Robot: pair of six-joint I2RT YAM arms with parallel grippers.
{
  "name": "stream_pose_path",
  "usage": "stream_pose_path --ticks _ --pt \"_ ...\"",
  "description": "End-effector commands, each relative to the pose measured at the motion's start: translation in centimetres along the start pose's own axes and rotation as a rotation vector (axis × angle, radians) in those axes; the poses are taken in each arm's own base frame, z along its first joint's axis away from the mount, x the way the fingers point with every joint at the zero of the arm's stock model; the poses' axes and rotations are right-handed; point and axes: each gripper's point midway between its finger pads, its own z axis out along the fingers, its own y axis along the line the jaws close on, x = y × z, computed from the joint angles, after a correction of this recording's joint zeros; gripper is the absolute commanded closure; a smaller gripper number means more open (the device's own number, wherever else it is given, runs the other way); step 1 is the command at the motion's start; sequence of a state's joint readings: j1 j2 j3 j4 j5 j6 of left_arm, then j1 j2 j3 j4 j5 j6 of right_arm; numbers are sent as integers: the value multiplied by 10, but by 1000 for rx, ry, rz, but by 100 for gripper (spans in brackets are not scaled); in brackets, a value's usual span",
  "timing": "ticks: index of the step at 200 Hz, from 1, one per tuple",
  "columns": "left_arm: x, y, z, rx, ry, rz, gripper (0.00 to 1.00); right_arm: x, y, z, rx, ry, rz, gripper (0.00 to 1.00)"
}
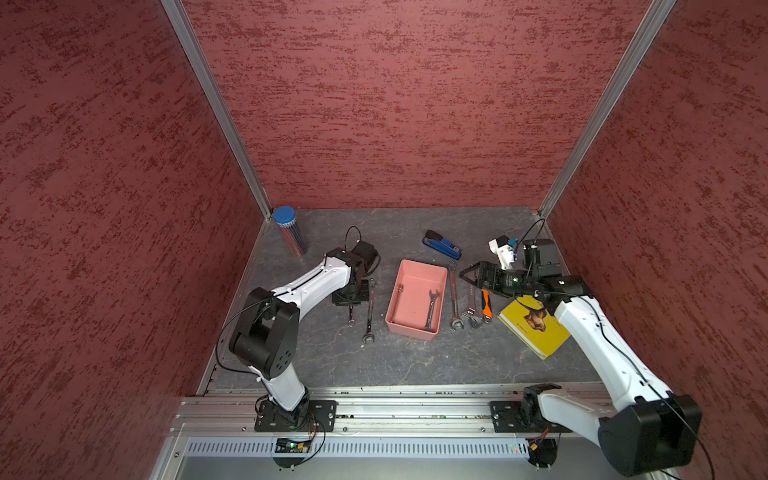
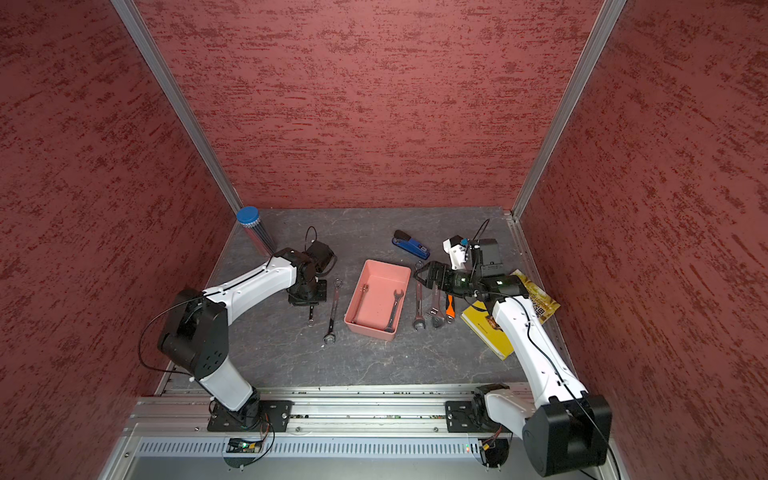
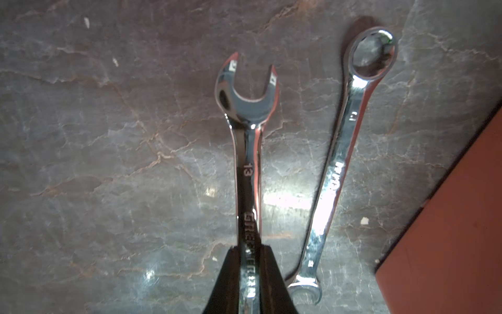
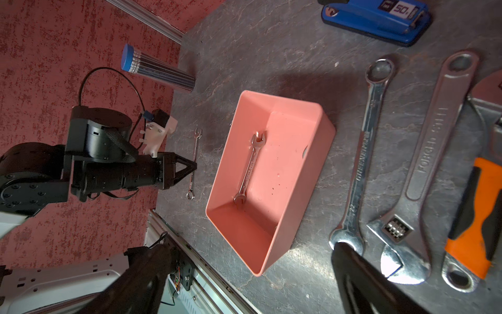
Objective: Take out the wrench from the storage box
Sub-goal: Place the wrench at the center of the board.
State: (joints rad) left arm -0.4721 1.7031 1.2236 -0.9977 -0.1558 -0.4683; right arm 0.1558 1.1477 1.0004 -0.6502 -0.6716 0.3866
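- Nearest was the metal rail [image 1: 399, 405] along the table's front edge, with both arms bolted to it.
- Left gripper [image 3: 250, 248] was shut tight on a shiny wrench [image 3: 248, 163]. It held the handle, so the open end stuck out.
- That wrench was out of the storage box [image 1: 409, 309], low over the table by the box's left side. I could not tell if it touched the table.
- It pointed nearly the same way as another wrench [image 3: 339, 163] lying flat just beside it, so it looked ready to be put down there.
- Two more lay in the box: a thin wrench [image 1: 400, 289] by the left wall and a leaning wrench [image 1: 431, 309] by the right wall.
- Right gripper [image 1: 463, 275] hung wide open and empty above a row of big tools [image 1: 471, 305] by the box's right side. It was probably waiting.
- The table [image 1: 415, 365] was flat and grey, like cracked stone.
- Bumpy red walls [image 1: 395, 104] stood on three sides.
- A pencil tube [image 1: 291, 235] stood in the back left corner, and a yellow book [image 1: 528, 332] lay near the right edge.
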Motion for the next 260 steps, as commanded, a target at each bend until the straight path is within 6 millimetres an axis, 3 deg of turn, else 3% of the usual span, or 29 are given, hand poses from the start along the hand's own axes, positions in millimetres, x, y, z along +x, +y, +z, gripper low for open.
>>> stream_pose_path --ticks 1,81,127,149,176,197,222,260 --pt "-14 -12 17 40 -29 43 100 -1 12 5 -37 2 -14 2" --pt "-8 -20 54 46 40 77 98 6 21 18 -37 40 -27 2" --pt "-1 -19 64 36 79 88 89 7 20 21 -30 46 -27 2" --pt "-1 -18 61 34 79 86 78 6 21 20 -29 45 -30 2" --pt "-3 -18 52 36 72 86 68 5 22 20 -28 44 -36 2" --pt "-7 -18 38 37 55 80 67 3 24 17 -23 41 -49 1" --pt "-14 -20 2 51 -5 54 67 3 23 16 -15 39 -56 2" --pt "-12 -44 -51 92 -65 59 65 1 23 16 -14 36 -63 2"
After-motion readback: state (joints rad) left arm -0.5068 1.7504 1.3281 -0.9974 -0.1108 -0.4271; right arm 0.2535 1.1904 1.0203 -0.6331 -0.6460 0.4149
